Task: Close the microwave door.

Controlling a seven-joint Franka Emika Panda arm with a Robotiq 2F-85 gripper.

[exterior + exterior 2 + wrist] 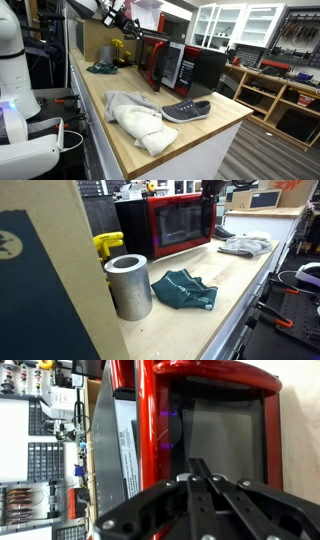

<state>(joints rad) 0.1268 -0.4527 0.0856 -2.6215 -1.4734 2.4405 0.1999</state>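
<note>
The microwave [205, 68] stands at the back of the wooden counter, with a black casing and a red front; it also shows in an exterior view [130, 225]. The microwave door [163, 63] has a red frame and dark glass [180, 222]; it stands ajar, swung a little way out. In the wrist view the door [225, 435] fills the frame, with a labelled strip of the oven [128, 450] beside it. My gripper [200, 464] is shut and empty, its fingers together just in front of the glass. It sits high by the microwave [127, 22], near the door's top corner [210, 190].
A grey shoe [186, 110] and a white cloth [135, 122] lie on the counter's near end [200, 135]. A teal cloth [185, 290], a metal cylinder [128, 285] and a yellow object [105, 245] are beside the microwave. Shelves stand behind.
</note>
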